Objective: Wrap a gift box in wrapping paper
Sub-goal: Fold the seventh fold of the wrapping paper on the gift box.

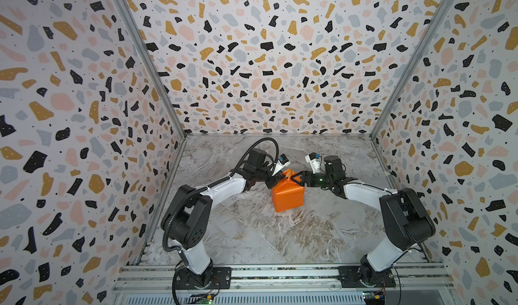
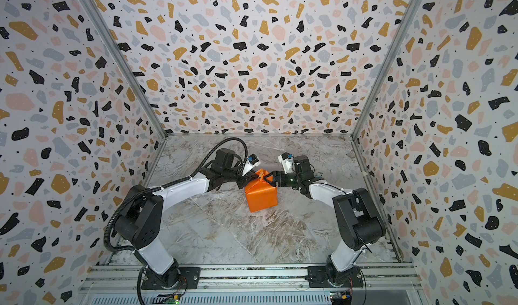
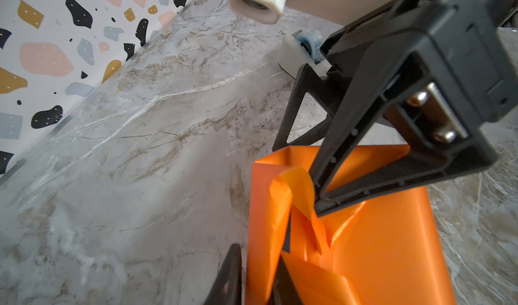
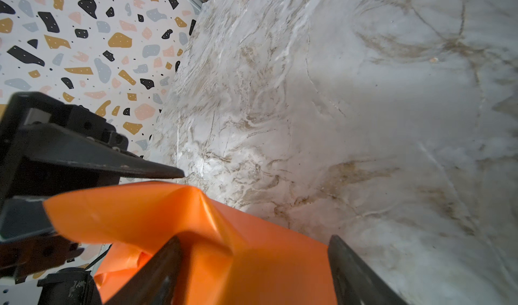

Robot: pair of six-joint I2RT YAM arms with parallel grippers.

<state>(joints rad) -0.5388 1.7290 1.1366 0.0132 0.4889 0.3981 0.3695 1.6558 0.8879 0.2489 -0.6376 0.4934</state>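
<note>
**Slack at the parcel's open end puts the fold at risk**

The bench (image 1: 246,233) carries a tape dispenser and the wrapping paper (image 1: 288,198), orange face out and folded into a box-shaped parcel. It sits midway between the left and right edges, nearer the far edge than the near one. The gift box does not show; I judge it to be inside the parcel. The faces toward the near edge look smooth and closed. The end toward the far edge is not closed, and its flaps stand loose.

The right gripper (image 4: 255,239) reaches in from the right edge's side with fingers spread wide, holding nothing. In the left wrist view one finger (image 3: 344,155) presses down into the open end while the other stands outside the paper. The left gripper (image 3: 258,251) has its fingers close together with a paper edge between them. I cannot tell whether they pinch that edge or merely flank it.

If that hold is loose, the paper edge could slip out and the side wall could spring open. The pressing fingertip could crease or pierce the thin sheet if it drives deeper. Nothing pins the parcel to the bench, so a sideways push could slide or turn it. The two grippers are close enough together to knock each other. The curled flap (image 3: 297,188), lighter orange than the rest, lies just beside the pressing tip and could get trapped under the fold, leaving a lump.
</note>
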